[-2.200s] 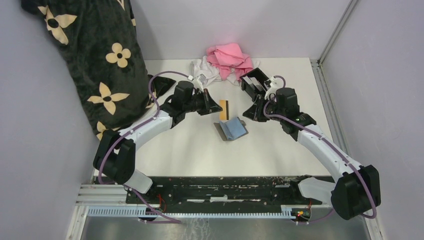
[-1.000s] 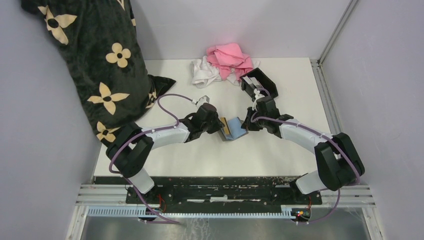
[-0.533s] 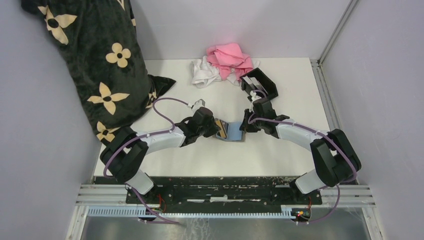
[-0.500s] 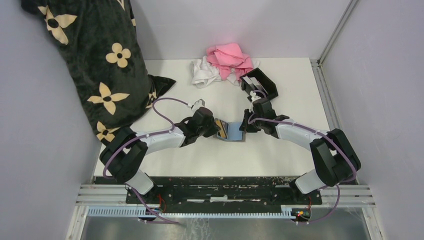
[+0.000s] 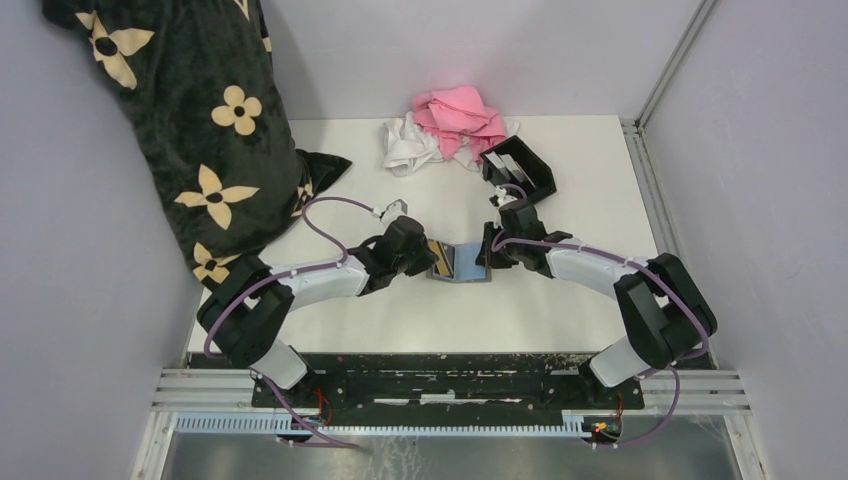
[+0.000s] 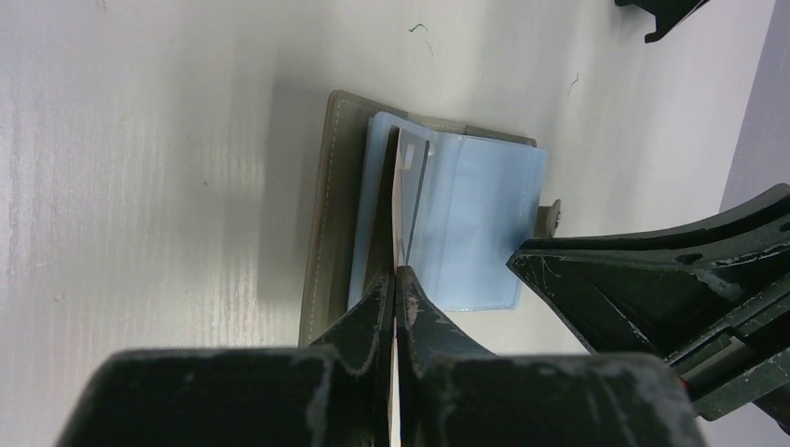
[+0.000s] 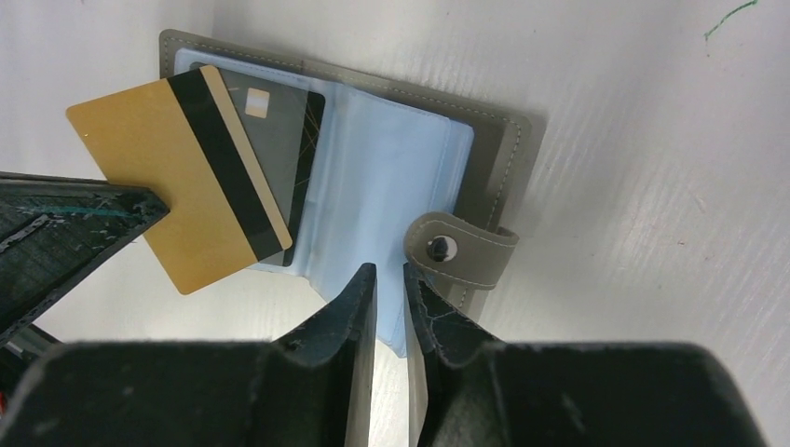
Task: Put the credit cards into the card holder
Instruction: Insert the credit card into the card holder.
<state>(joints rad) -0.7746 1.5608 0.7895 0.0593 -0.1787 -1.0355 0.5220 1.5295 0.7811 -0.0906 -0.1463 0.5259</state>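
Observation:
My left gripper is shut on a tan credit card with a black stripe, seen edge-on in the left wrist view. The card's far corner lies over the left page of an open grey folding wallet, where a dark grey card sits in a light-blue sleeve. My right gripper hovers at the wallet's near edge beside its snap tab, jaws a narrow gap apart with the sleeve's edge showing in the gap. The black box, with white items in it, stands behind the right gripper.
A pink cloth and a white cloth lie at the back of the table. A black flowered blanket hangs along the left wall. A metal rail borders the table's right side.
The left gripper has brought the tan card down onto the wallet's left page. The right gripper's jaws have parted slightly at the wallet's right side.

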